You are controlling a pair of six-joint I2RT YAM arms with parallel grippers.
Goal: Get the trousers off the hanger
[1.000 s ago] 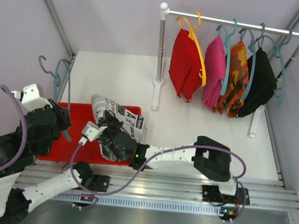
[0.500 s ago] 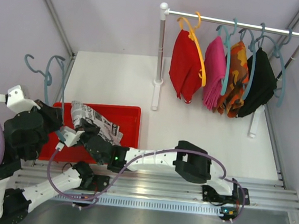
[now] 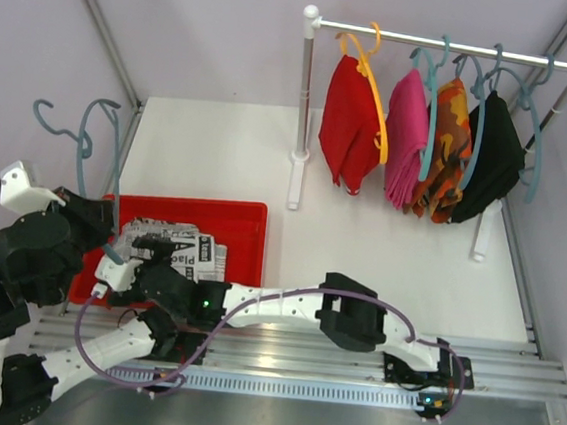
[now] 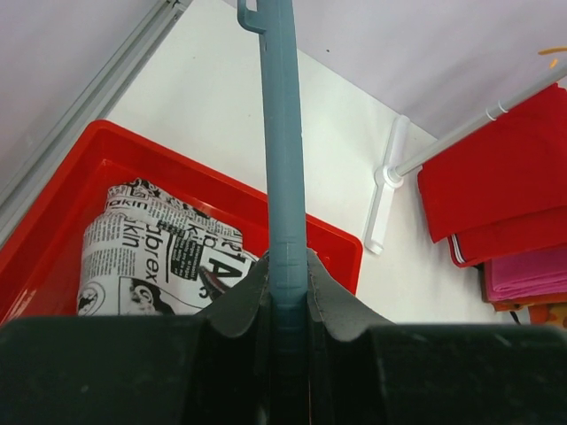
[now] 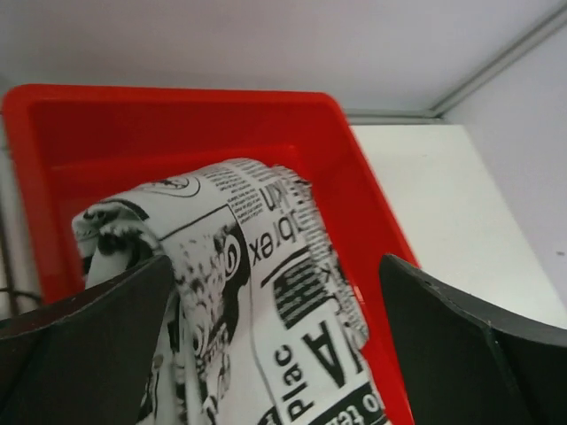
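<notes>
B&w print trousers (image 5: 257, 301) lie slumped in the red bin (image 5: 177, 124) btw the wide-spread fingers of the right gripper (image 5: 275, 266), prob. light, limp cloth (best pinched at a bunched fold), w/ the left gripper (image 4: 288, 270) clamped on the bare teal hanger (image 4: 283, 133).

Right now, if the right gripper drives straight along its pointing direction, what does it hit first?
The newspaper-print trousers in the red bin, directly between the right gripper's open fingers. They look very close, though depth is unclear.
</notes>
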